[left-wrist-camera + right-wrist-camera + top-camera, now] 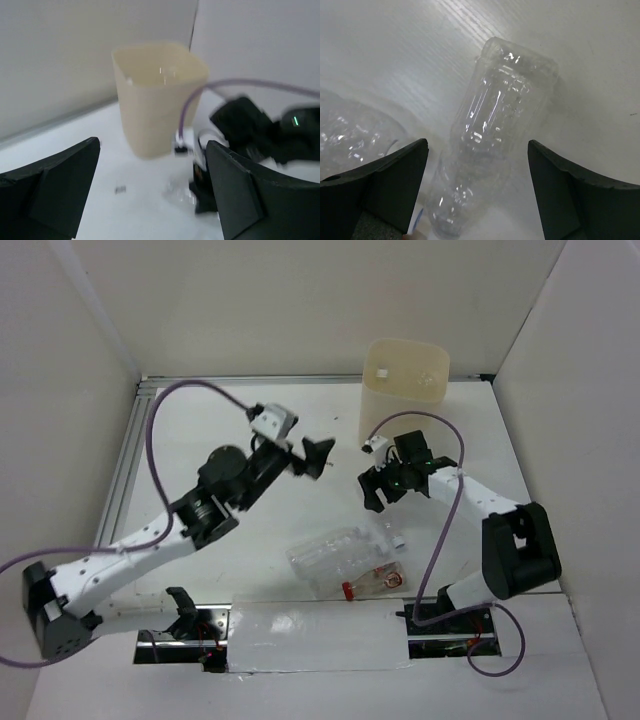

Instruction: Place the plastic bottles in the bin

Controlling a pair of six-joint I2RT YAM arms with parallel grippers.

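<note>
Light: bright, even, from overhead; my white table [300, 420] and walls [300, 300] look washed out.
Shadows: soft and faint, one grey patch right of the clear bottle [495, 140] in my right wrist view.
Glare: small white glints on that bottle.
Blur: my left wrist view is smeared; bin [160, 100] and right arm [250, 125] are soft.

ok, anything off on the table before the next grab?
Nothing stands out. The bin stands upright at the far side. The bottles lie on their sides in a loose pile near the front, no spill showing. The right gripper is open over one clear bottle; the left gripper is open and empty, facing the bin.
</note>
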